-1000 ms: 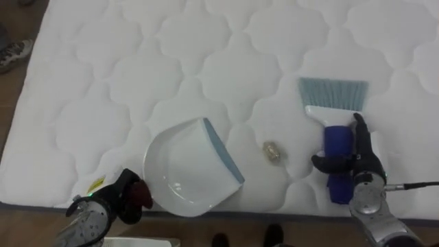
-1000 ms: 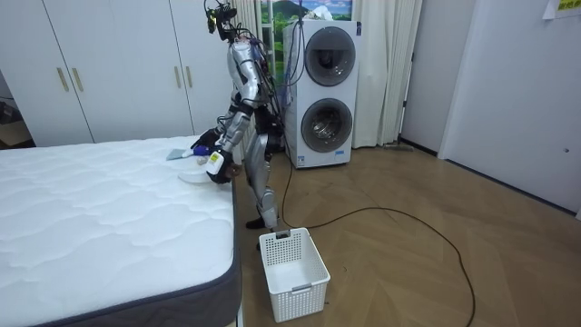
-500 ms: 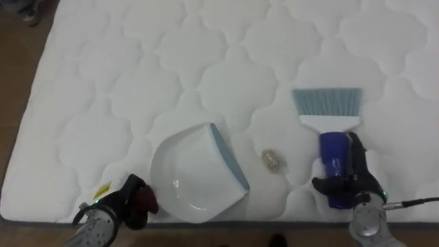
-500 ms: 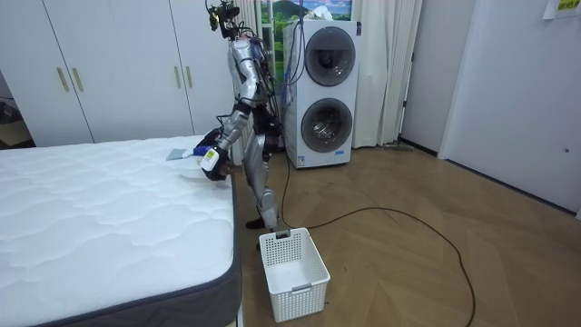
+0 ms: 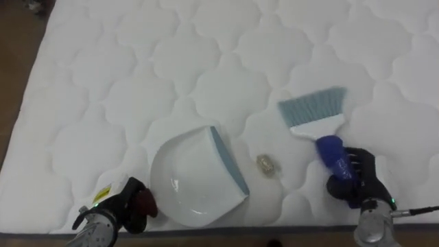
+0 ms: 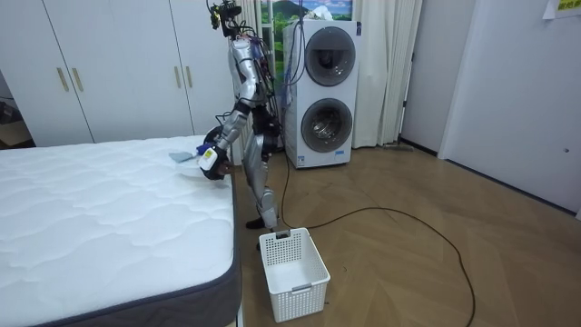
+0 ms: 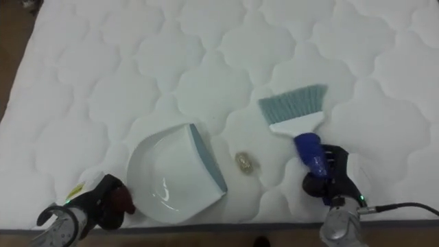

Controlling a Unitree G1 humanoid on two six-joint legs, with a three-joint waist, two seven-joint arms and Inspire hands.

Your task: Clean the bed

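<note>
Bed (image 5: 137, 68) bears a small scrap (image 5: 267, 165) between dustpan (image 5: 192, 180) and brush (image 5: 314, 113). Left hand (image 5: 118, 211) grips the dustpan's handle; right hand (image 5: 358, 180) is closing on the brush's handle.

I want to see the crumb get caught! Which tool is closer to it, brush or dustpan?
The white dustpan: its lip lies just left of the crumb. The blue-handled brush at the right hand sits farther off.

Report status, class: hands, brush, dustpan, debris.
Left hand shut on dustpan handle. Right hand closing on brush. Small scrap lies between dustpan and brush, not yet swept.
</note>
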